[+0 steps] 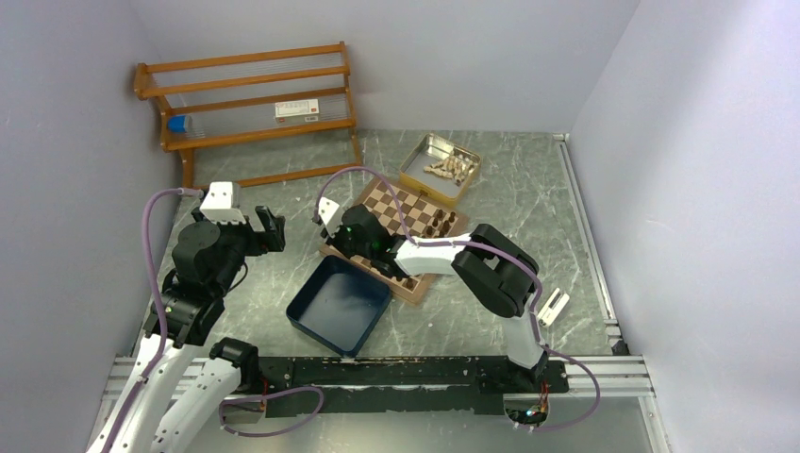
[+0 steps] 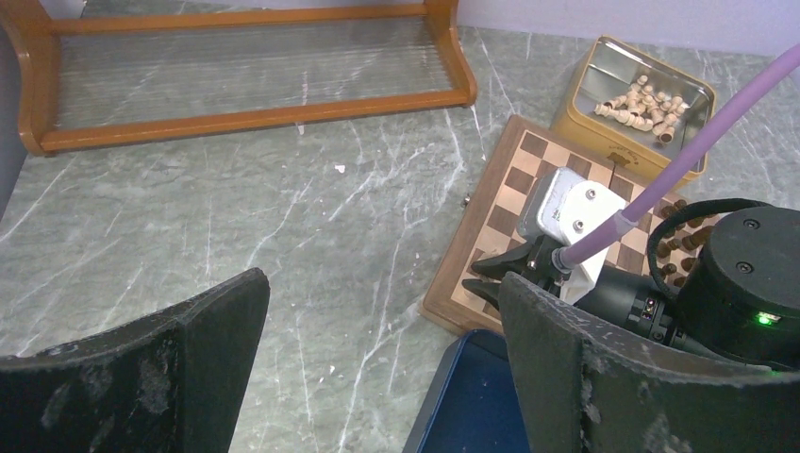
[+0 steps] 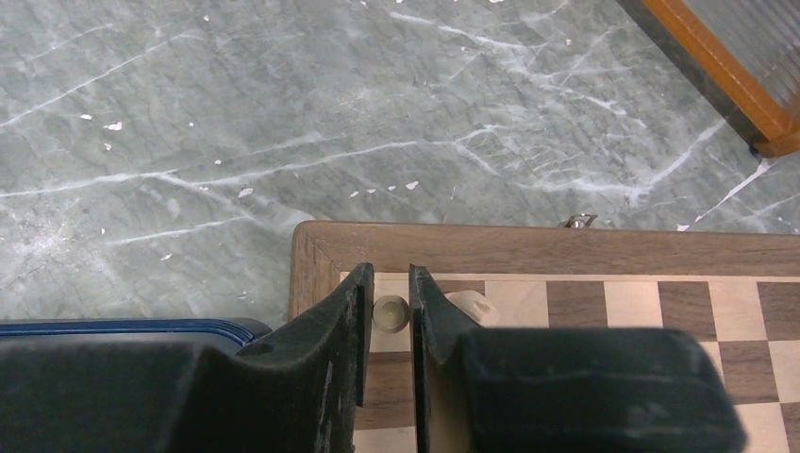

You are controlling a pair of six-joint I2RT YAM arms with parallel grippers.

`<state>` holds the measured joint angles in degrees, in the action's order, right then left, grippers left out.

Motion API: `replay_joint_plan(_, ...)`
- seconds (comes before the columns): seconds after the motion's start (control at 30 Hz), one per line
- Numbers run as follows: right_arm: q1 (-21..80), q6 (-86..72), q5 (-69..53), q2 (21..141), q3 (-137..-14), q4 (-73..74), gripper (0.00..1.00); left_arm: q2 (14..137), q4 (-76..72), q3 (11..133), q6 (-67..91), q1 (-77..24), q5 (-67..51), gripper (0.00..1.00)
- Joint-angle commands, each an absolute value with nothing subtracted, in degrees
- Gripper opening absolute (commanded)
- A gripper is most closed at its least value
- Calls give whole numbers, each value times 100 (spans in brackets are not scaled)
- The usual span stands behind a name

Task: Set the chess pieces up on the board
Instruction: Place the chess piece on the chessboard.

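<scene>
Top external view: closest to the arms sits the dark blue square tray (image 1: pixel 340 304), and its shiny blue floor shows from wall to wall. Its far corner lies just beside the near-left edge of the flat wooden checkered chessboard with the brown border (image 1: pixel 394 238). The board lies at a slant in the middle of the grey marbled surface (image 1: pixel 566 217).

The right pincer (image 1: pixel 332 225) reaches over the board's left corner. In the right wrist view its two black fingers (image 3: pixel 349 321) stand close on both sides of one small light tan wooden chess piece (image 3: pixel 390 314), which stands on a square near that corner. I cannot tell if the fingers squeeze it or only stand beside it. A bunch of dark brown wooden chess pieces (image 1: pixel 440 224) stands along the board's right side.

The left pincer (image 1: pixel 271 229) hangs spread wide with nothing in it, over the stretch of surface left of the board. That stretch runs wide from the board to the orange-brown wooden rack (image 1: pixel 250 104) by the back wall.

Past the board's far corner is the shiny metal tin with gold sides (image 1: pixel 429 192). A heap of light tan pieces (image 1: pixel 446 169) lies in it. A metal rail (image 1: pixel 590 236) edges the surface on the right.
</scene>
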<state>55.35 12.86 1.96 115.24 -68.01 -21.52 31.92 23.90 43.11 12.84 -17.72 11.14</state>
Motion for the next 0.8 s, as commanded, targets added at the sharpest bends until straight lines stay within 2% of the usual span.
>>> replay_joint_plan(0.0, 5560, 1220, 141, 11549, -6948, -2197, 22, 3146, 2377, 4401, 1269, -1731, 1125, 96)
replay_joint_plan(0.43, 5563, 1196, 200, 11517, -6955, -2028, 21, 3145, 2365, 4403, 1271, -1731, 1133, 96)
replay_joint_plan(0.77, 5555, 1125, 263, 11540, -7093, -1938, 32, 3147, 2358, 4395, 1274, -1731, 1117, 96)
